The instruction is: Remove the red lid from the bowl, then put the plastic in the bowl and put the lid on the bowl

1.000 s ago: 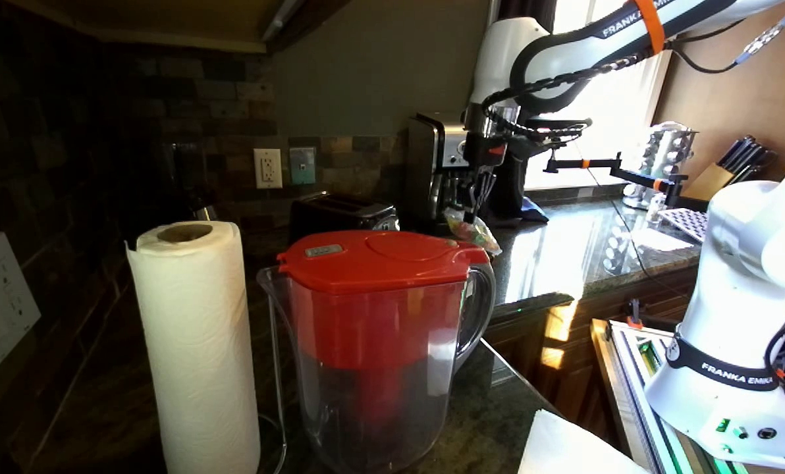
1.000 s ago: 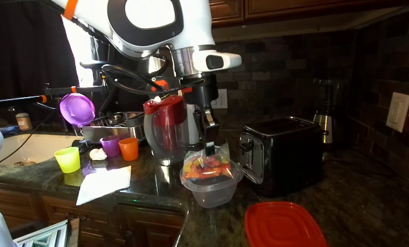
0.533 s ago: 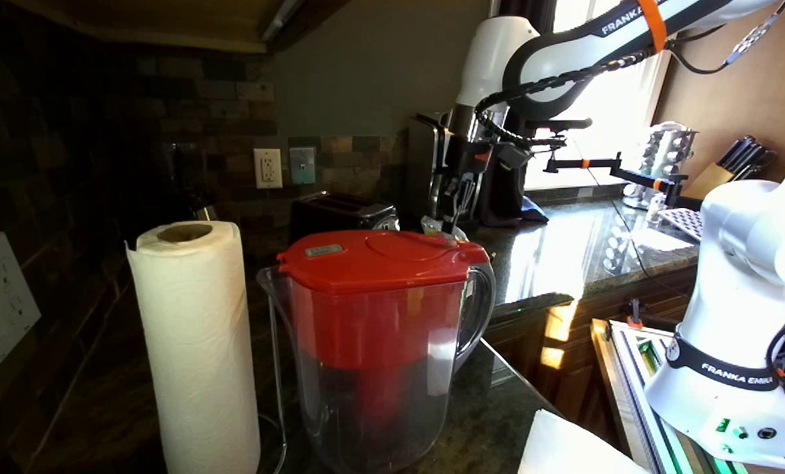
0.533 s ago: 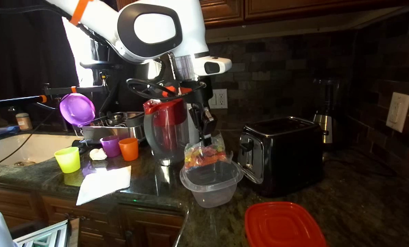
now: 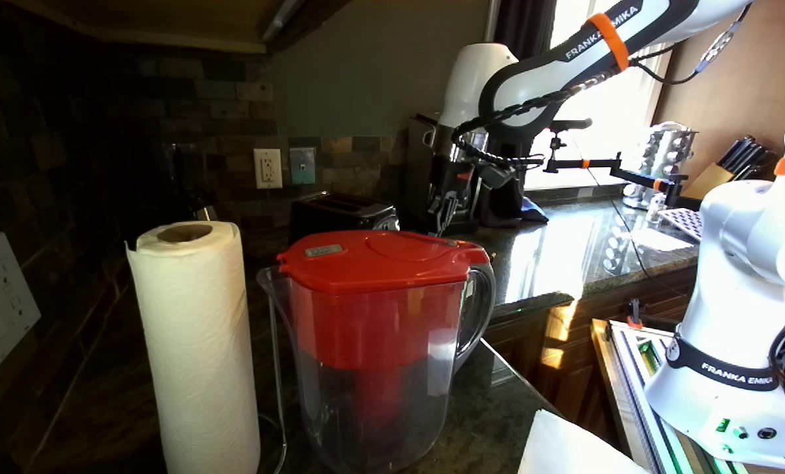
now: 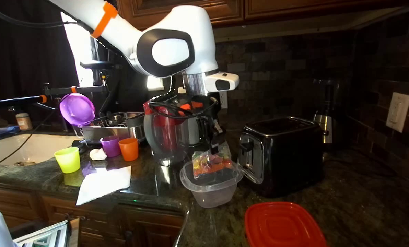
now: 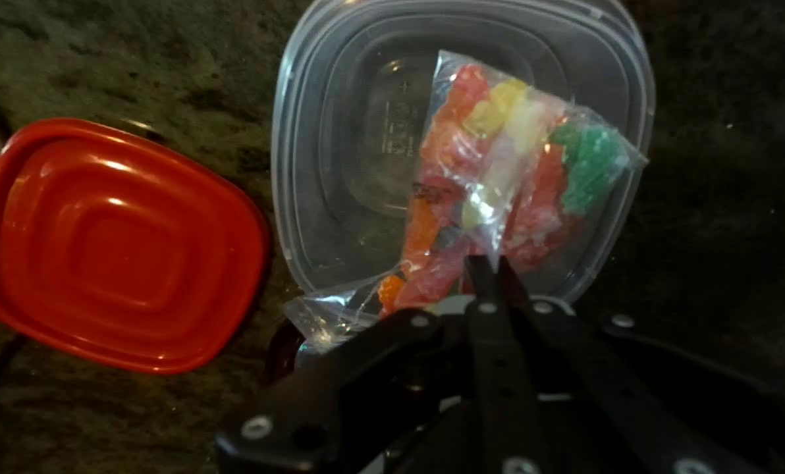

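Observation:
The plastic, a clear bag of colourful candy (image 6: 209, 164), hangs from my gripper (image 6: 214, 149), which is shut on it. In the wrist view the bag (image 7: 485, 151) lies across the clear bowl (image 7: 373, 131), over its right part, with fingertips (image 7: 494, 263) pinching it near the rim. In an exterior view the bag's lower edge is at the far part of the bowl (image 6: 213, 197); whether it touches the inside I cannot tell. The red lid (image 6: 283, 224), a rounded square, lies on the counter apart from the bowl; it also shows in the wrist view (image 7: 122, 250).
A black toaster (image 6: 281, 154) stands close beside the bowl. The red-topped pitcher (image 5: 379, 316) stands behind the bowl and hides it in an exterior view. A paper towel roll (image 5: 195, 349), cups (image 6: 129, 149) and a white sheet (image 6: 103, 183) are nearby.
The bag first shifted back toward the pitcher, beyond the bowl's far rim. It is now over the bowl again, and the arm is lower. Lid and bowl have not moved.

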Action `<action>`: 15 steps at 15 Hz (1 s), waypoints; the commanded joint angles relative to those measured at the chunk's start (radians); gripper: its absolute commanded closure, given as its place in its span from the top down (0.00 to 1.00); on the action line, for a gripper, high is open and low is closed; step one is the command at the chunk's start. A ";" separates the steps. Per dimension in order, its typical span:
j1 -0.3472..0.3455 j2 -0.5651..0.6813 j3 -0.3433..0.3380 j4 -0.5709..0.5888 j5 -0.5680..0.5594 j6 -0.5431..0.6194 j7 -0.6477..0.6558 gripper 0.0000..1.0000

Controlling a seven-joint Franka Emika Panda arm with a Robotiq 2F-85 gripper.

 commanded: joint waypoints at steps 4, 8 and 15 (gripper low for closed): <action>0.008 0.076 -0.001 0.025 0.047 0.007 -0.035 0.00; 0.005 0.100 0.001 0.028 0.042 0.008 -0.029 0.17; -0.003 0.060 -0.006 0.029 0.033 -0.023 -0.045 0.77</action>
